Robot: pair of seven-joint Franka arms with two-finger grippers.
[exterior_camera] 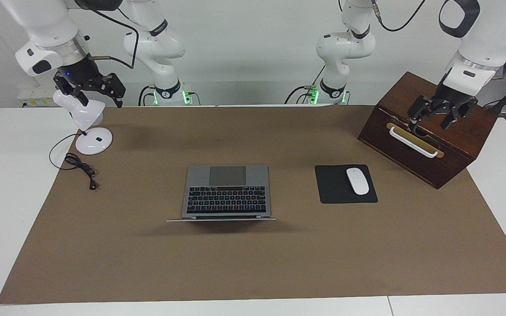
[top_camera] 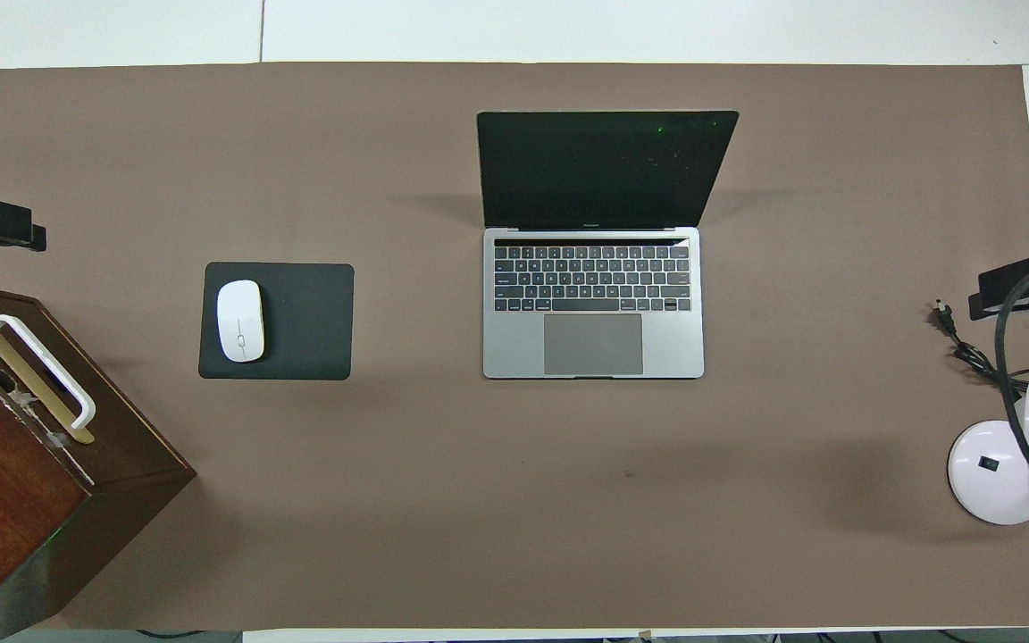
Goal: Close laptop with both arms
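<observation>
We find one laptop standing open mid-mat, closing not begun. Both arms wait: left gripper spread empty over one wooden box, right gripper spread empty over one lamp. Next, we judge, both must reach the lid's top edge.

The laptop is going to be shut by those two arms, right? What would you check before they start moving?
1. Laptop lid open, ready to fold: ok.
2. Keyboard free of clutter: ok.
3. Mouse on its pad, apart from the laptop: ok.
4. Left claw open, over the wooden box: ok.
5. Right claw open, above the lamp: ok.
6. Either claw at the lid: not ok.
</observation>
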